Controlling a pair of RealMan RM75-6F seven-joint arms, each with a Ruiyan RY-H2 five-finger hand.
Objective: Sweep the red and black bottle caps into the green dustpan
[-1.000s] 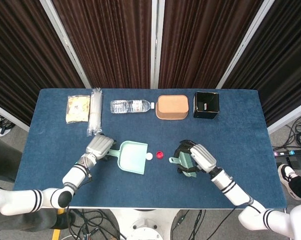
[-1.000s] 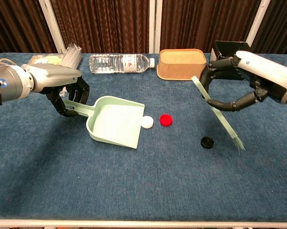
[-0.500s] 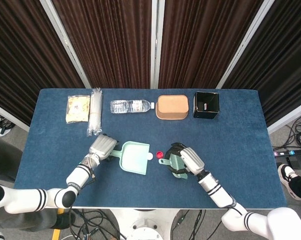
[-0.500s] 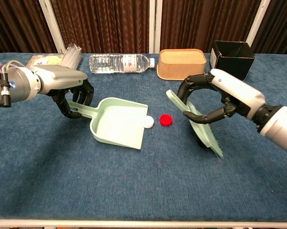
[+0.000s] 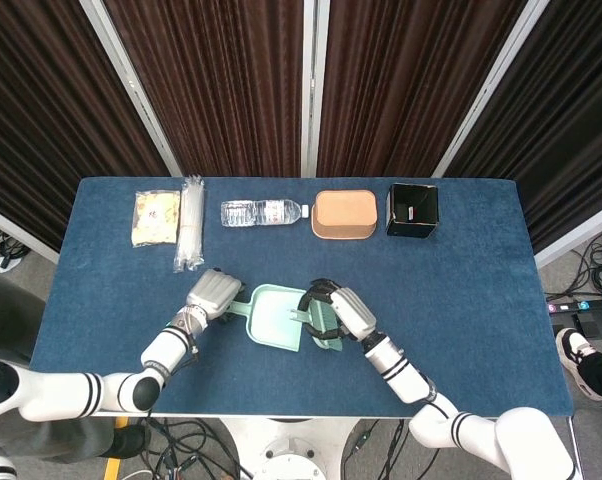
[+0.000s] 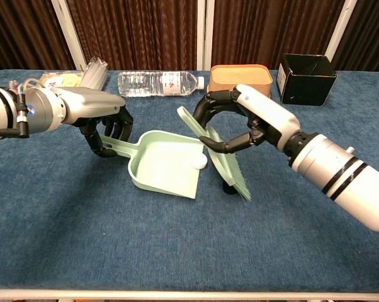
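Caps at the dustpan mouth: black cap under the brush bristles, red one hidden.
Light, hard, likely to skid. Right hand grips the brush; left hand clamps the dustpan handle.

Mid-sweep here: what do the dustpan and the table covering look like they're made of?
The dustpan looks like moulded plastic: pale green, smooth, with a thin rim and a soft sheen. The table covering looks like blue fabric, perhaps felt or short-pile cloth: matte and finely mottled, with no glare.
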